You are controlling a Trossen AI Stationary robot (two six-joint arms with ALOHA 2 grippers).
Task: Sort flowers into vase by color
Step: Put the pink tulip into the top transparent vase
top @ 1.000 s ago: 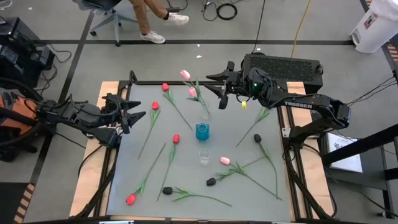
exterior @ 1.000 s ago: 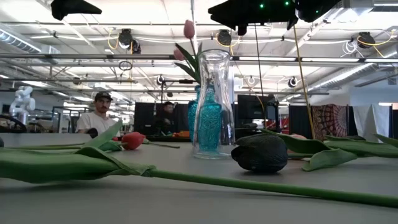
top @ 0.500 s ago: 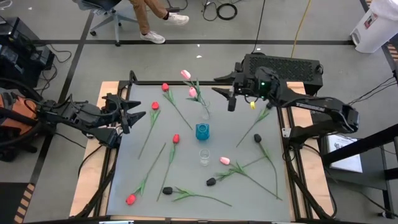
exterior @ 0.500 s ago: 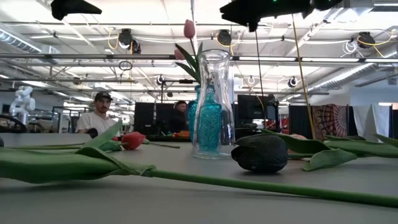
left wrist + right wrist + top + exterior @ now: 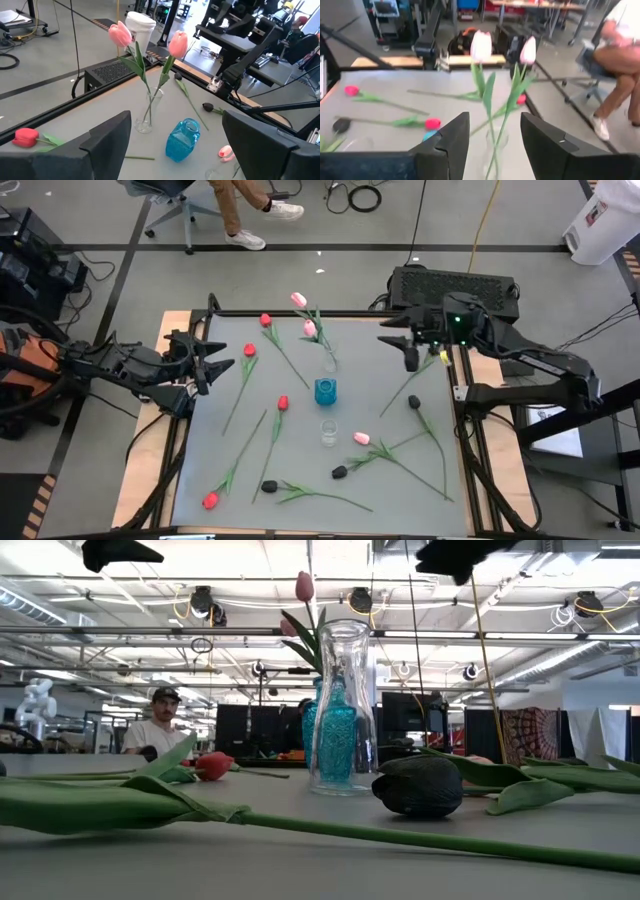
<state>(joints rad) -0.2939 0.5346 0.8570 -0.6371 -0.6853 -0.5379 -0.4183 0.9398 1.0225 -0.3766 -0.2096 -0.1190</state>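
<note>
Two pink tulips (image 5: 304, 314) stand with their stems in a clear vase (image 5: 329, 362) at the table's far middle; they also show in the right wrist view (image 5: 481, 46). A blue vase (image 5: 325, 391) and a small clear vase (image 5: 328, 432) stand nearer. Red tulips (image 5: 249, 350), a pink one (image 5: 361, 438) and black ones (image 5: 413, 402) lie flat on the grey table. My right gripper (image 5: 408, 352) is open and empty, above the table's far right, to the right of the pink tulips. My left gripper (image 5: 214, 363) is open and empty at the left edge.
In the low view the clear vase (image 5: 342, 705) stands in front of the blue vase (image 5: 335, 740), with a black tulip head (image 5: 418, 785) beside them. A person sits beyond the table's far edge (image 5: 620, 75). Red tulips lie between the vases and my left gripper.
My right gripper has gone toward the table's right edge, away from the clear vase with the pink tulips. It stays open and empty. The flowers and vases have not moved.
</note>
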